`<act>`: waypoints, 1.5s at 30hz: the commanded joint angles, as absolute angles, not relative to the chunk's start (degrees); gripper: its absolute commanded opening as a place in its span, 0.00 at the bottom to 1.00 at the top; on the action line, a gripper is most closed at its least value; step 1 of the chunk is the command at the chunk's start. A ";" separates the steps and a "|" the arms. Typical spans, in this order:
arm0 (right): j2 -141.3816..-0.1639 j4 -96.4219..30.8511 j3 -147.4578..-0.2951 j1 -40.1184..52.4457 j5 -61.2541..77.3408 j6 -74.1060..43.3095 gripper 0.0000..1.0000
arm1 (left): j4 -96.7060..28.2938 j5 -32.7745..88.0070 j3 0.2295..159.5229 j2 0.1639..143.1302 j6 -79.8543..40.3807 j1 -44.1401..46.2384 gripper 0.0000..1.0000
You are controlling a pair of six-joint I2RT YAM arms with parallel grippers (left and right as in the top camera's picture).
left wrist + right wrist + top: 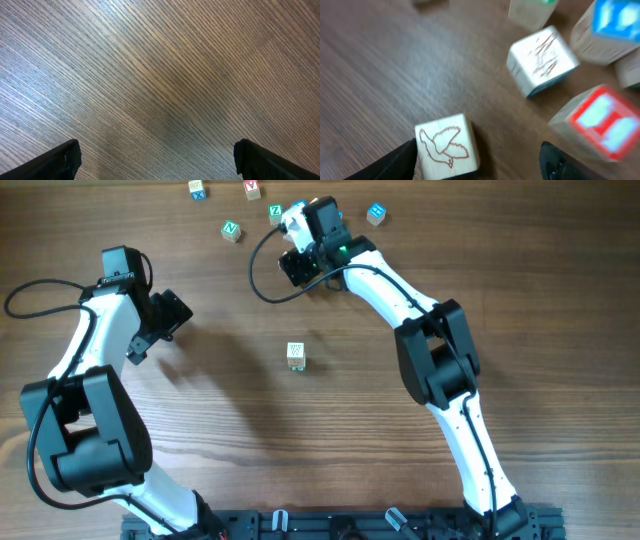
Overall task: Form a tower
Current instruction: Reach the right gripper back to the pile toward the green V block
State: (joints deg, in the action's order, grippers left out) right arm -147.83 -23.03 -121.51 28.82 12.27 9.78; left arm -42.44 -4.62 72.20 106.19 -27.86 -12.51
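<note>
**Wood table: tower alone in the middle, both grippers spread wide**

You are looking down on a dark brown wooden table point(230, 430) with fine stripes in the grain. The tower point(296, 357) stands near the middle of it, between your two arms and well apart from both. From above you see only its pale top face and a bit of one side, so you cannot tell how many blocks are in it.

Your left gripper point(157, 160) hangs over bare wood. Its two black fingers point(60, 162) sit far apart at the bottom corners of the left wrist view. Nothing is between them, so it grips nothing.

Your right arm point(440, 360) reaches to the far side of the table, where the loose blocks lie. Your right gripper point(479, 162) has its fingers spread wide too. A block with a bird drawn on it point(447, 147) sits on the wood between them. It is just beside one finger, and the other finger is well apart from it, so the block is not pinched. You cannot tell if it touches the near finger. Past it lie more blocks, all blurred.

From above you can see a green block marked N point(231, 229), a green block marked Z point(276, 211), a red block point(252, 188) and a blue block point(376, 214) on that far side.
</note>
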 commanded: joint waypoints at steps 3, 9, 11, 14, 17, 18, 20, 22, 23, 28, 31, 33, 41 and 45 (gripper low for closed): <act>-149.80 -20.51 -121.43 29.39 17.85 10.33 0.70 | -42.46 -4.56 72.82 105.10 -27.40 -12.93 1.00; -149.80 -19.20 -121.43 29.28 15.90 10.33 0.46 | -42.46 -4.56 72.82 105.10 -27.40 -12.93 1.00; -149.77 -19.16 -121.49 29.28 15.92 10.07 0.40 | -42.46 -4.56 72.82 105.10 -27.40 -12.93 1.00; -149.36 -19.38 -121.51 29.28 15.90 10.13 0.41 | -42.46 -4.56 72.82 105.10 -27.40 -12.93 1.00; -146.80 -21.63 -121.51 28.93 15.62 10.07 0.40 | -42.46 -4.56 72.82 105.10 -27.40 -12.93 1.00; -145.23 -22.59 -121.51 28.84 14.11 9.34 0.40 | -42.46 -4.56 72.82 105.10 -27.40 -12.93 1.00; -140.94 -25.85 -121.51 28.62 9.23 7.09 0.35 | -42.46 -4.56 72.82 105.10 -27.40 -12.93 1.00; -136.81 -29.98 -121.51 28.45 7.62 6.92 0.33 | -42.46 -4.56 72.82 105.10 -27.40 -12.93 1.00; -134.96 -31.83 -121.51 28.38 7.42 6.94 0.33 | -42.46 -4.56 72.82 105.10 -27.40 -12.93 1.00; -128.16 -38.17 -121.49 28.25 7.46 7.09 0.35 | -42.46 -4.56 72.82 105.10 -27.40 -12.93 1.00; -127.94 -44.86 -121.47 28.25 7.46 5.34 0.33 | -42.46 -4.56 72.82 105.10 -27.40 -12.93 1.00; -128.05 -52.07 -121.36 28.25 7.44 4.19 0.31 | -42.44 -4.56 72.82 105.10 -27.40 -12.93 1.00; -128.05 -73.41 -120.31 28.25 7.20 -0.62 0.30 | -42.46 -4.56 72.82 105.10 -27.40 -12.93 1.00; -128.05 -75.22 -114.19 28.25 6.33 -1.69 0.30 | -42.46 -4.56 72.82 105.10 -27.40 -12.93 1.00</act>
